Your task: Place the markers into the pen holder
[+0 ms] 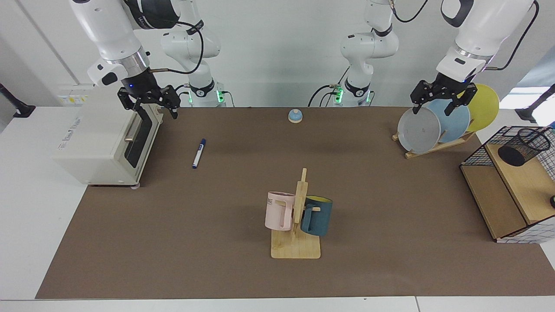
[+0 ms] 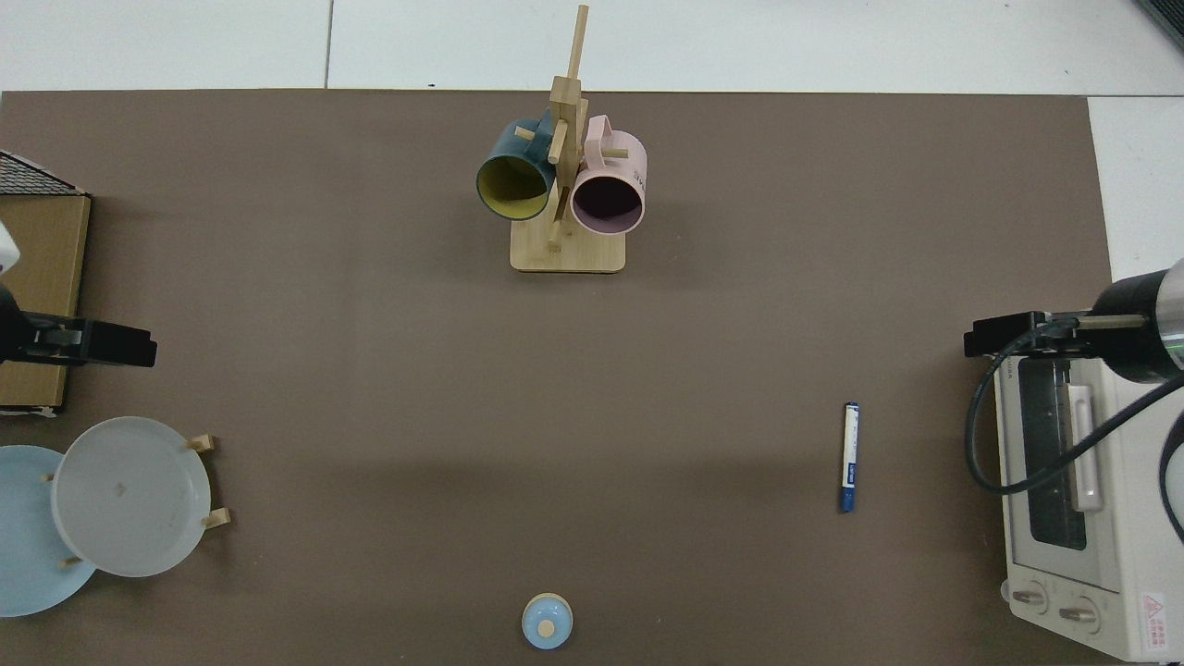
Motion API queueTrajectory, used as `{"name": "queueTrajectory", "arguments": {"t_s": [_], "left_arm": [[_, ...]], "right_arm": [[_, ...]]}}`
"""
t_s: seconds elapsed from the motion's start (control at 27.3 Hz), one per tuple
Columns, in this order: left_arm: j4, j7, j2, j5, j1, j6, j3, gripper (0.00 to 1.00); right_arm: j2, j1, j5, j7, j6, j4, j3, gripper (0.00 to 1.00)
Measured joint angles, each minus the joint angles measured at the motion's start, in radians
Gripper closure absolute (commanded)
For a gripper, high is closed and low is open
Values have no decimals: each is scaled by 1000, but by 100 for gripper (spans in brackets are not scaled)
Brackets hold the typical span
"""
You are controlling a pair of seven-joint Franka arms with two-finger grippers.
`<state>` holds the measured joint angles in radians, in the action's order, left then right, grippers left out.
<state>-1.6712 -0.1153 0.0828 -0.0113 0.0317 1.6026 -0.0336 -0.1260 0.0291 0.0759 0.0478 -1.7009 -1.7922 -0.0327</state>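
Slim white marker with blue cap [image 1: 199,153] flat on brown desk [image 1: 243,277] beside toaster oven [image 1: 104,143], far from black mesh pen holder [image 1: 523,147]; right end effector [image 1: 149,104] fingers apart, high above oven; centre over barrel, close across width; left end effector [image 1: 439,100] apart, waiting by plates [image 1: 418,130]

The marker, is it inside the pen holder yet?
No, the marker lies flat on the brown mat, far from the pen holder on the shelf.

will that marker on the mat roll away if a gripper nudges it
Probably, if pushed sideways: the marker is a slim round barrel lying flat on the brown mat, nothing beside it to stop it. It looks rigid and light, so a pinch across the barrel should lift it without bending. The smooth barrel might slip.
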Motion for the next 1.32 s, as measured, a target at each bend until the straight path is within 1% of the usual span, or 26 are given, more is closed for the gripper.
{"name": "queueTrajectory", "arguments": {"t_s": [0.15,0.29,0.37,0.48,0.59,0.77,0.99,1.06,1.17,1.32], "left_arm": [[0,0,0,0,0,0,0,0],[0,0,0,0,0,0,0,0],[0,0,0,0,0,0,0,0],[0,0,0,0,0,0,0,0],[0,0,0,0,0,0,0,0],[0,0,0,0,0,0,0,0],[0,0,0,0,0,0,0,0],[0,0,0,0,0,0,0,0],[0,0,0,0,0,0,0,0],[0,0,0,0,0,-4,0,0]], "right_arm": [[0,0,-26,0,0,0,1,0],[0,0,-94,0,0,-1,1,0],[-3,0,-114,0,0,-8,1,0],[-15,-1,-123,0,0,-34,0,0],[-31,-5,-123,0,-13,-85,-1,0],[-49,-27,-122,3,-115,-210,-2,0],[-46,-54,-122,35,-294,-393,-3,0],[-44,-57,-122,54,-339,-445,-3,0],[-35,-58,-122,107,-383,-498,-3,0],[-3,-73,-112,183,-427,-526,-3,0]]}}
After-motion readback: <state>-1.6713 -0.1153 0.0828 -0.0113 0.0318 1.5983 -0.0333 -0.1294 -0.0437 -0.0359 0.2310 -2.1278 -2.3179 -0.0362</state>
